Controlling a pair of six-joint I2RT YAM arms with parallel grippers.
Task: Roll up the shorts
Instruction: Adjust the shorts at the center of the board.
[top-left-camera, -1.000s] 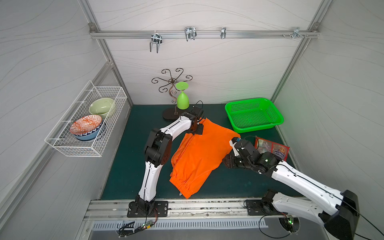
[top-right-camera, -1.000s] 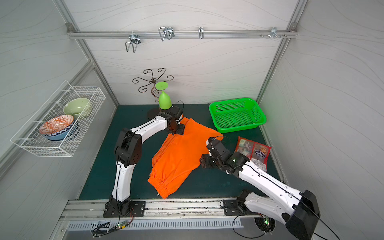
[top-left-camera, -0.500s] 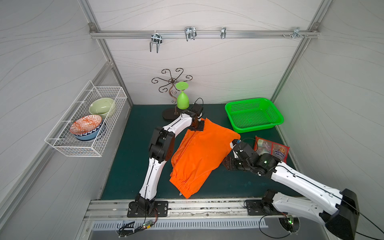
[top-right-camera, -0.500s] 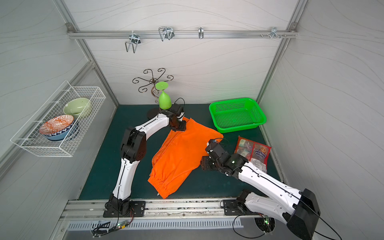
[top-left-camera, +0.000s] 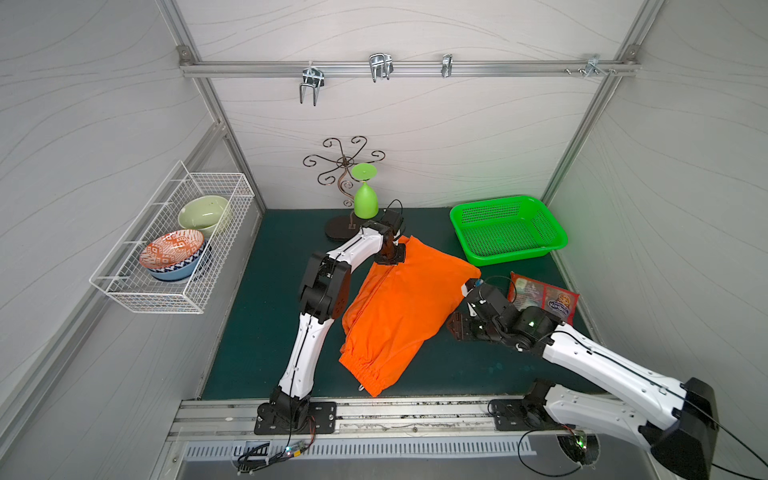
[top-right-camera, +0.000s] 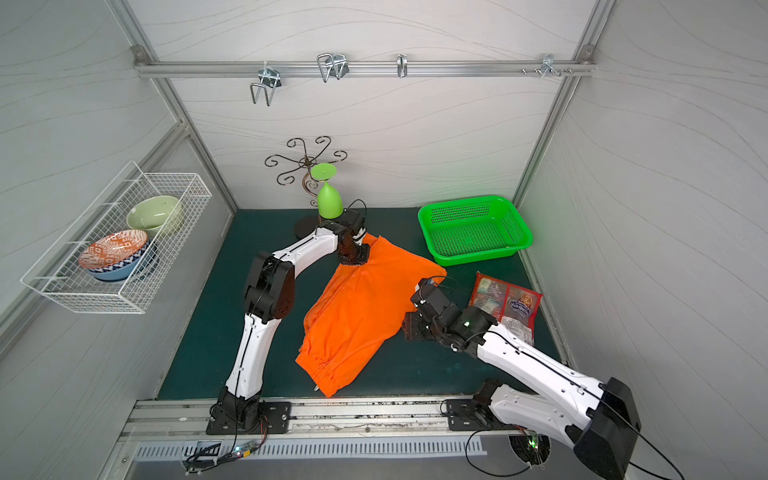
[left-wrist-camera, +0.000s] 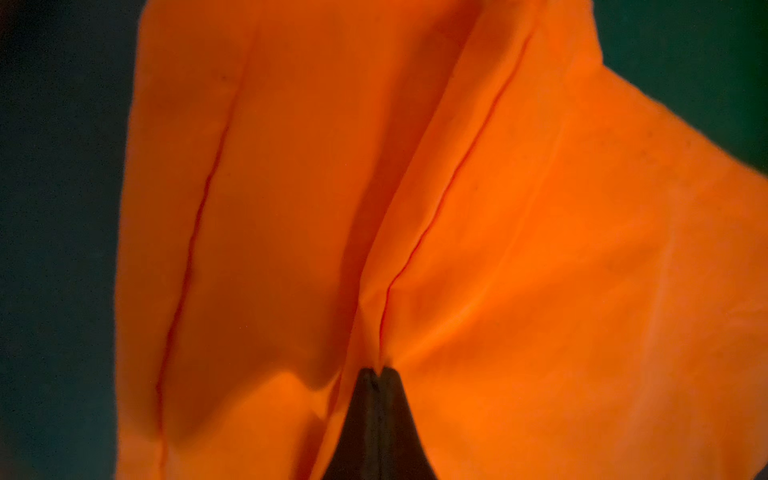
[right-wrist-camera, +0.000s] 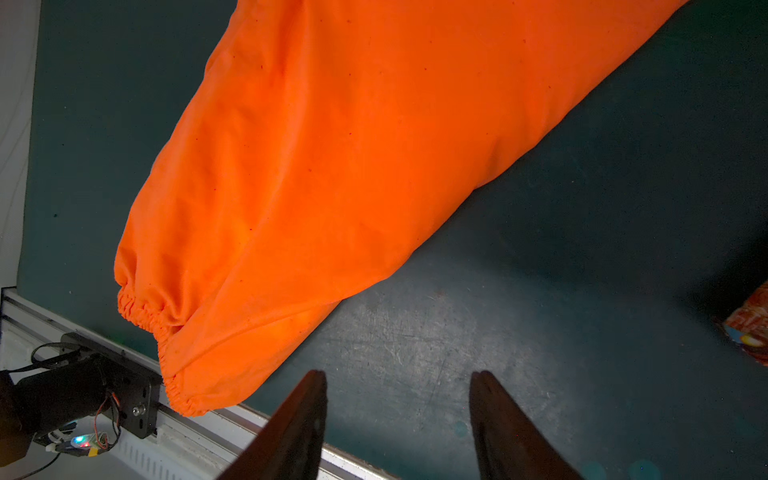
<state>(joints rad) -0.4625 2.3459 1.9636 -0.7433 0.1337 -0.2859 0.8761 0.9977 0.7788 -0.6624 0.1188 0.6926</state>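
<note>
The orange shorts (top-left-camera: 399, 316) (top-right-camera: 361, 307) lie flat on the green mat, with the gathered waistband at the front by the rail. My left gripper (top-left-camera: 390, 259) (top-right-camera: 353, 259) is at their far end. In the left wrist view it (left-wrist-camera: 378, 370) is shut on a pinched fold of the shorts (left-wrist-camera: 519, 249). My right gripper (top-left-camera: 455, 328) (top-right-camera: 409, 328) hovers low beside the shorts' right edge. In the right wrist view it (right-wrist-camera: 399, 376) stands open over bare mat, holding nothing, with the shorts (right-wrist-camera: 332, 166) ahead of it.
A green plastic basket (top-left-camera: 507, 232) stands at the back right. Snack packets (top-left-camera: 542, 297) lie just right of my right wrist. A metal stand with a green glass (top-left-camera: 365, 201) is behind the left gripper. A wire basket (top-left-camera: 174, 245) of bowls hangs on the left wall.
My left gripper has closed from open onto the far end of the shorts. The right arm has hardly moved and its jaws stay open.
</note>
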